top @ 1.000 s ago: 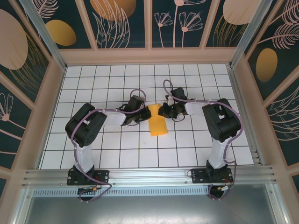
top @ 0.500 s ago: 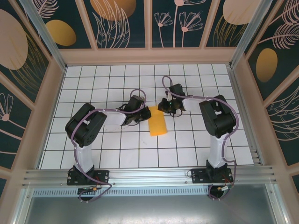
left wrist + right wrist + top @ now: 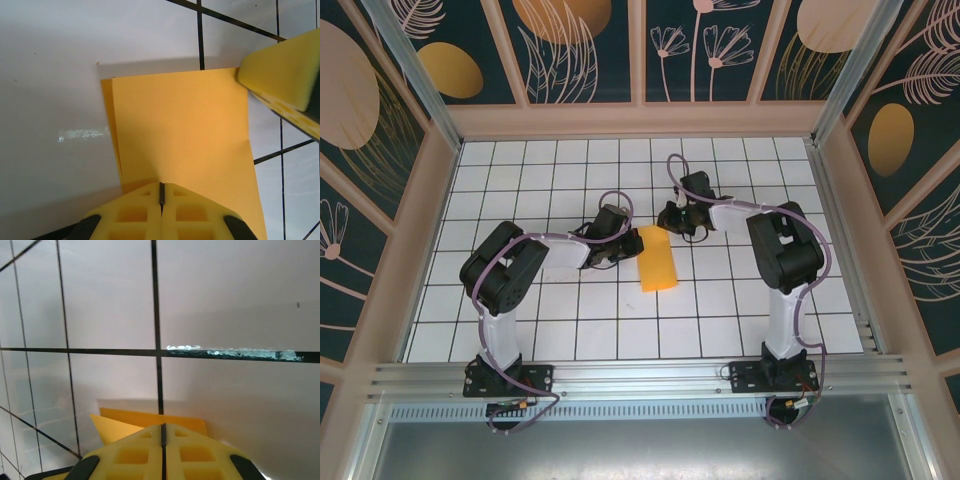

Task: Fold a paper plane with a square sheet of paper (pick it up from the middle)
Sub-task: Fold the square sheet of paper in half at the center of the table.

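The square sheet of paper (image 3: 657, 262) lies folded in half as an orange-yellow rectangle on the white tiled floor, its two layers slightly offset along one edge (image 3: 185, 130). My left gripper (image 3: 623, 246) is shut, its yellow tips (image 3: 161, 186) resting on the paper's left edge. My right gripper (image 3: 666, 222) is also shut, its tips (image 3: 163, 427) sitting over the paper's far corner (image 3: 145, 418). One right finger (image 3: 282, 75) shows in the left wrist view, touching that corner. No paper is visibly pinched between either pair of jaws.
The floor is a white grid of tiles (image 3: 570, 320) enclosed by pale frame walls (image 3: 640, 120) with dark floral panels. Both arm bases stand on the metal rail (image 3: 640, 378) at the near edge. Cables loop above each wrist.
My right gripper has moved away from me along the paper's right side to its far corner. The left arm and the paper have stayed put.
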